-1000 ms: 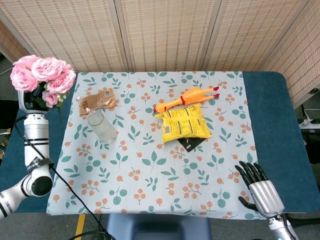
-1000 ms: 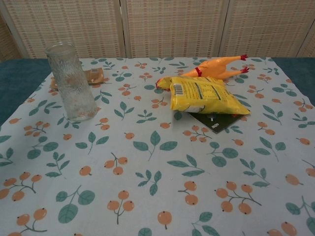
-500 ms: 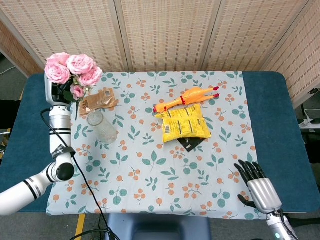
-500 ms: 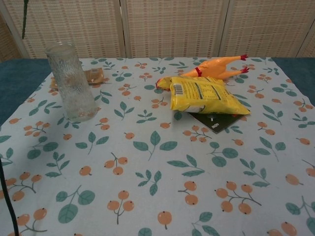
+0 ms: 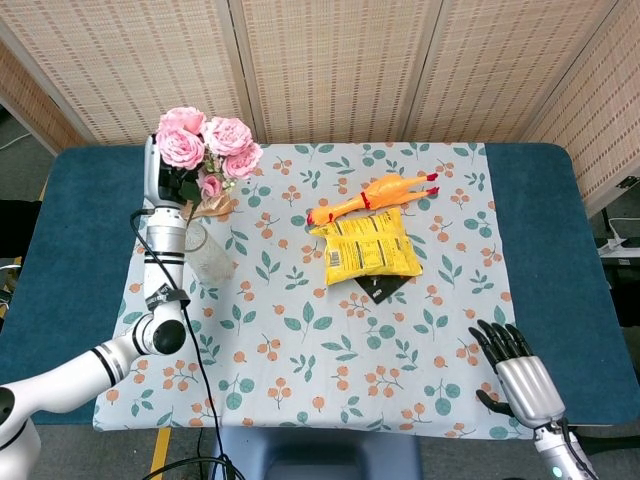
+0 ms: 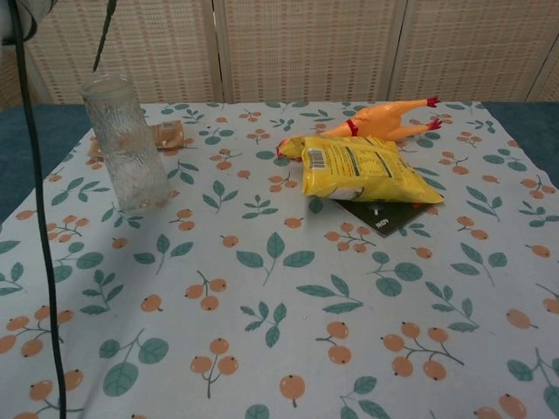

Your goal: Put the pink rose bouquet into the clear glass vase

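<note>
The pink rose bouquet [image 5: 205, 140] is held up in my left hand [image 5: 168, 187], which grips its stems just above the clear glass vase [image 5: 210, 260]. My left forearm covers part of the vase in the head view. In the chest view the vase [image 6: 127, 144] stands upright and empty at the far left, and a green stem [image 6: 105, 35] hangs just over its rim. My right hand [image 5: 515, 372] rests at the table's front right corner, fingers apart and holding nothing.
A yellow rubber chicken [image 5: 370, 195] and a yellow snack bag [image 5: 368, 247] on a black card [image 5: 382, 288] lie in the middle, right of the vase. A brown packet [image 6: 164, 133] lies behind the vase. A black cable [image 6: 39, 218] hangs down the left.
My left arm has carried the bouquet rightward, from over the table's left side to above the vase. The right hand has stayed put.
</note>
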### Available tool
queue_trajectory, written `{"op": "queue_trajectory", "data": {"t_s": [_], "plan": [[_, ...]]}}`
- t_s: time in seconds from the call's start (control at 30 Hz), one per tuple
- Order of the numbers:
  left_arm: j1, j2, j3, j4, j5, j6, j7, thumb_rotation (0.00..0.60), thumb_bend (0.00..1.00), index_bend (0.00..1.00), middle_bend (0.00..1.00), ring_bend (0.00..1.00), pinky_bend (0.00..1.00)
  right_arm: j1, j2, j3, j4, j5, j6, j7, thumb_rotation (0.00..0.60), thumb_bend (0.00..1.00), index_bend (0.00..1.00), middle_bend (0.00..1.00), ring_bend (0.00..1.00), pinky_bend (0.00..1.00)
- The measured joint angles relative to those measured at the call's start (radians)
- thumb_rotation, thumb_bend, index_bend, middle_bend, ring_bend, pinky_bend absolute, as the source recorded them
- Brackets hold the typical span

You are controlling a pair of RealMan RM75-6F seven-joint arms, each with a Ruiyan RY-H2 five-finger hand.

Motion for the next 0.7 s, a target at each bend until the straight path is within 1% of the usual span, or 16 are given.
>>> {"op": "queue_trajectory", "data": {"t_s": [0.33,0.5,0.7], "plan": [[-0.029,-0.048,0.002,0.064,-0.015,-0.032,0.014,0.600,0.65,0.82,0.89,0.60,0.15,0.004,0.005,0.001,-0.001,0.003,-0.001,0.011,0.600,0.15,0.00,0.00,0.00,0.00],[-0.032,-0.055,0.002,0.071,-0.016,-0.035,0.017,0.600,0.65,0.82,0.89,0.60,0.15,0.004,0.006,0.000,-0.002,0.000,0.001,0.014,0.600,0.15,0.00,0.00,0.00,0.00],[-0.010,-0.069,0.022,0.087,-0.011,-0.026,0.024,0.600,0.65,0.82,0.89,0.58,0.15,0.003,0.012,-0.008,-0.006,-0.013,0.008,0.021,0.600,0.15,0.00,0.00,0.00,0.00]]}}
